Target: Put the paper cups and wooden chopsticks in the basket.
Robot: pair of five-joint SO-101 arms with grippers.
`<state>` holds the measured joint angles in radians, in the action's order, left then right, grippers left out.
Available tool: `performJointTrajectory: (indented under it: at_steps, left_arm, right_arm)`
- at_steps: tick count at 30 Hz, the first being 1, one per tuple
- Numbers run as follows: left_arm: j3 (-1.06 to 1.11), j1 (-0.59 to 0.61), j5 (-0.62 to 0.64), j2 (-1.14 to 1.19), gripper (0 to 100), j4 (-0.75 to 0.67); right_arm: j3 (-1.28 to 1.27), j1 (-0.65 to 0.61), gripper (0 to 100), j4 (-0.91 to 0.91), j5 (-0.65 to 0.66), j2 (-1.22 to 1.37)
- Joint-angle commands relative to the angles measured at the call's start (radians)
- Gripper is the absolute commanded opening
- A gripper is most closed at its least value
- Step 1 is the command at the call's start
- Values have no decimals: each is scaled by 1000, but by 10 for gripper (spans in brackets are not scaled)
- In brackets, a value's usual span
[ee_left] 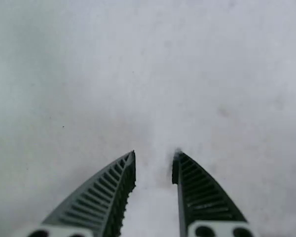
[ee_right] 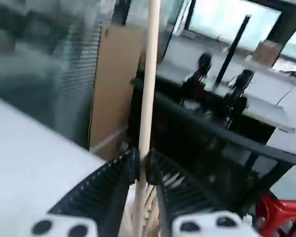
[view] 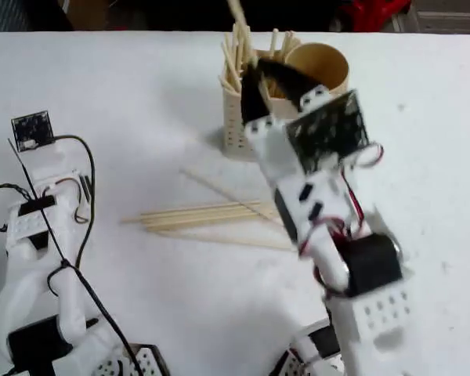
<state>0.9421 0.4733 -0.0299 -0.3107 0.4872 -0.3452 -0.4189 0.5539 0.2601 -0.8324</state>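
Overhead, the high view lays out a white table (view: 125,94) with a white perforated basket (view: 236,129) at its far middle. Slender wooden chopsticks (view: 233,59) stand on end inside the basket, too bunched to count. One tan paper cup (view: 323,66), smooth-walled and round-rimmed, stands upright at the basket's far right corner. The arm hides its base, so I cannot tell whether it sits in the basket or just behind it.

The right gripper (view: 254,74) hangs directly above the basket. From its tip a single chopstick (view: 236,12) rises past the basket's far side.

The right wrist view brings the grip itself close. The two ribbed black fingers (ee_right: 113,177) of the right gripper (ee_right: 143,160) are pressed together on the pale, straight single chopstick (ee_right: 150,74), which is nearly vertical. Tips of the standing sticks show beneath it.

On the near side of the basket, loose chopsticks (view: 204,213) lie flat on the table in a rough fan. There are at least five, most of them side by side and one thinner stick angled across.

The left arm (view: 27,227) is folded well to the left of the basket. Its wrist view shows the left gripper (ee_left: 154,158) pointing down at bare table, its toothed grey fingers (ee_left: 113,187) standing a little apart with nothing between them.
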Motion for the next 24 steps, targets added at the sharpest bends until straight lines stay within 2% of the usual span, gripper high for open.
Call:
performJointTrajectory:
  at_steps: [1, 10, 18, 20, 24]
  left_arm:
    - [-3, -12, 5, -50, 143, -21]
    - [-3, -12, 5, -50, 143, -21]
    - [-3, -12, 5, -50, 143, -21]
    - [-3, -12, 5, -50, 143, -21]
    - [-3, -12, 5, -48, 143, -21]
  right_arm:
    - [-3, 50, 18, -237, -83, 99]
    - [2, 140, 18, -512, -203, 375]
    - [2, 134, 19, -552, -209, 397]
    - [2, 139, 43, -553, -212, 401]
    - [0, 134, 158, -550, -212, 401]
